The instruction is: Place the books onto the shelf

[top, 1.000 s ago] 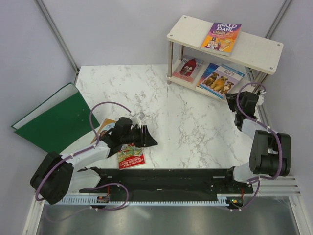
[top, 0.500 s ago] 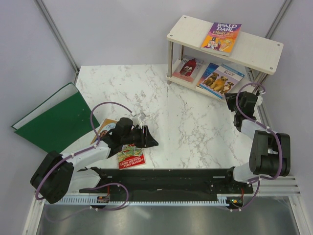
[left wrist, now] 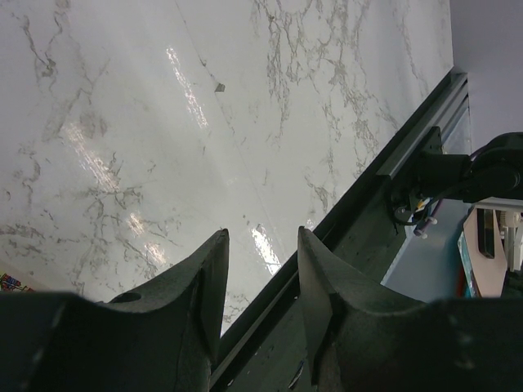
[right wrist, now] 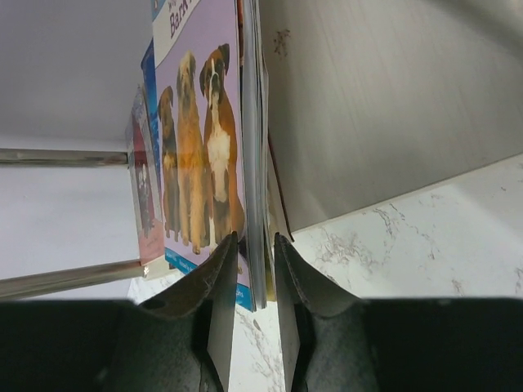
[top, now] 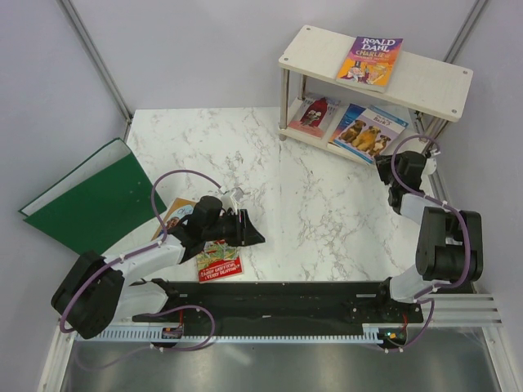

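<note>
The dog-cover book (right wrist: 200,139) lies on the lower board of the shelf (top: 433,82). Its near edge runs straight into the right tool (right wrist: 255,241). One finger sits on the cover side and one on the underside, so the tool seems to pinch that edge, perhaps along with a thin book below it; the contact itself is hard to make out. Just past the tool on the same board, the red-figure book (top: 315,114) lies beside the dog cover. The Roald Dahl book (top: 369,61) rests flat on the top board, above and beyond the tool.

The left tool (left wrist: 261,233) hangs low over the marble tabletop (top: 327,204), fingers spread with nothing between them. The Treehouse book (top: 218,260) lies flat just in front of it, partly beneath it, and the tan book (top: 174,214) lies partly under its arm. The green folder (top: 90,200) sits well off to that tool's left.
</note>
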Controlling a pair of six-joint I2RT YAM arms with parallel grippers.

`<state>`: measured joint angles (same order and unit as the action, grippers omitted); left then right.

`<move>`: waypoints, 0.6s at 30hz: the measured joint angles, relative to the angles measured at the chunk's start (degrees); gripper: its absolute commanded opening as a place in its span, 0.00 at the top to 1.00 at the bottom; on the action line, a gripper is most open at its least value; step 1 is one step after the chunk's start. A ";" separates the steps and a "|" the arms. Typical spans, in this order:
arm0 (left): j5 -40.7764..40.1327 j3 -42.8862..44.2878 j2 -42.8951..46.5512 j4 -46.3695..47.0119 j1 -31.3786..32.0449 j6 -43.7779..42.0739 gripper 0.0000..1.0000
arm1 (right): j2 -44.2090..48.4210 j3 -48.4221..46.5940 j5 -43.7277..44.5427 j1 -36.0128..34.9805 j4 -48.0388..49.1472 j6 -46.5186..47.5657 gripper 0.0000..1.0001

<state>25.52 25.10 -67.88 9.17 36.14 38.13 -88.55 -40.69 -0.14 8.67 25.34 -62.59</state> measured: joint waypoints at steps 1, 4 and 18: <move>0.00 0.00 -0.02 0.00 0.02 0.00 0.54 | -0.48 -0.26 -0.02 -0.07 0.07 0.00 0.69; 0.00 0.00 -0.02 0.00 0.07 0.02 0.54 | -1.86 -0.90 -0.28 -0.57 0.57 0.09 0.70; 0.00 0.00 -1.75 0.00 0.52 0.00 0.55 | -2.27 -1.29 -1.33 -1.07 0.79 1.55 0.84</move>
<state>25.52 25.10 -69.63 9.17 36.67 38.13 -90.83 -41.98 -1.48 7.60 26.13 -61.04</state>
